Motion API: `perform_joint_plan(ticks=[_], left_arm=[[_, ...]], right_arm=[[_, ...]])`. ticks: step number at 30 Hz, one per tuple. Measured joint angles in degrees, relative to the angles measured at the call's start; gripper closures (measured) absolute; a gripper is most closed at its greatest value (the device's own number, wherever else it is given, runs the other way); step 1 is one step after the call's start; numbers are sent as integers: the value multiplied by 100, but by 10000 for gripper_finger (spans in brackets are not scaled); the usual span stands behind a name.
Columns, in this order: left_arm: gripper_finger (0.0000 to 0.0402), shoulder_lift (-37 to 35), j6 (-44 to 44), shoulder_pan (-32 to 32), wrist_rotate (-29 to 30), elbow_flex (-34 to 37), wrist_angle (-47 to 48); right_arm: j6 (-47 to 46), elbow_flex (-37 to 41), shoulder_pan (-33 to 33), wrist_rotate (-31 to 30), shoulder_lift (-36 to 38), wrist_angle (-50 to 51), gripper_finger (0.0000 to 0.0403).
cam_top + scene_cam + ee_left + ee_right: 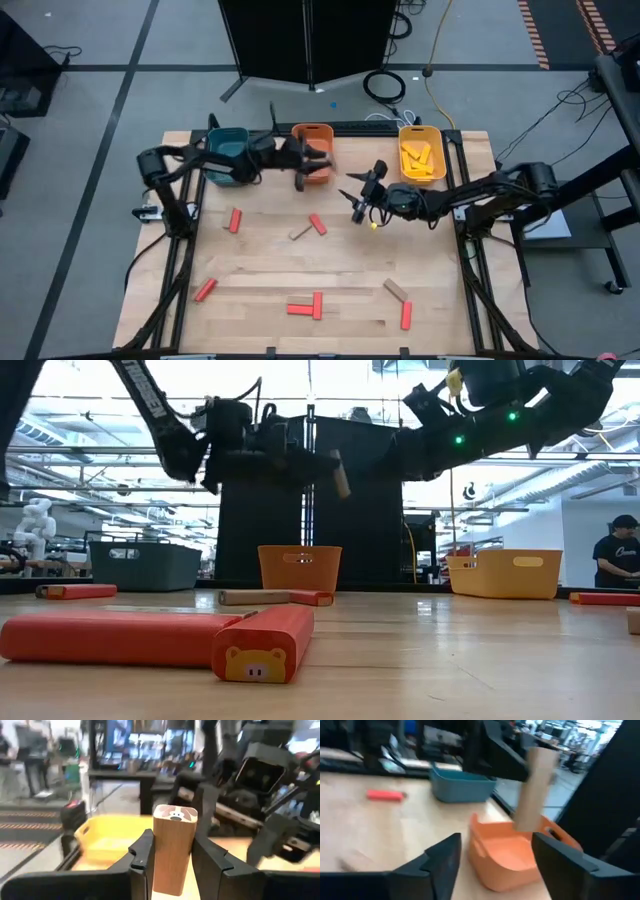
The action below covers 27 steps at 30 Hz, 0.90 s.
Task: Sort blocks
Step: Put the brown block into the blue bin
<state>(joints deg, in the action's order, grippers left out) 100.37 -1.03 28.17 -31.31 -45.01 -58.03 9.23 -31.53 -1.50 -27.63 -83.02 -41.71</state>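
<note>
Holding a tan block (172, 847) clamped in the left gripper (172, 865) above the orange bin (312, 150), upper centre, still moving quickly, while spreading the empty right gripper (492, 855) wide nearby.

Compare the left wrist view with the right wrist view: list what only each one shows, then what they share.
Only the left wrist view: the yellow bin and the small animal picture on the tan block's end face.

Only the right wrist view: the teal bin, the orange bin below that block and a red block on the table.

Both: the same tan block, held above the table in the left gripper, and the right gripper open and empty.
</note>
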Motion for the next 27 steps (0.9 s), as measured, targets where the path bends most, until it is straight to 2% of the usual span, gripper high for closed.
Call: perform_joint_plan(ticks=[3,5,8,11,14,19,22,27], left_arm=[[310,-661,94,331,296,0,1483],[309,-1289,305,557,703,0,2868],[309,-2358,425,742,1806,0,4939],[309,-3236,-196,839,3121,-7,6637],[309,-3791,-811,917,3694,-7,7917],[308,-4014,-1411,1041,4634,-7,9332],[308,-3929,-1636,1178,4747,-7,9969],[308,-3628,-1665,1459,4662,-4,10621]], right_arm=[[243,-2,-4,-97,22,180,138],[233,0,-13,-84,19,325,129],[216,-2,-97,-96,19,376,125],[348,0,-244,-77,15,282,129],[629,0,-412,-47,15,67,133],[814,0,-703,300,17,-260,135],[812,0,-832,656,15,-271,135],[807,0,-974,849,15,-225,135]])
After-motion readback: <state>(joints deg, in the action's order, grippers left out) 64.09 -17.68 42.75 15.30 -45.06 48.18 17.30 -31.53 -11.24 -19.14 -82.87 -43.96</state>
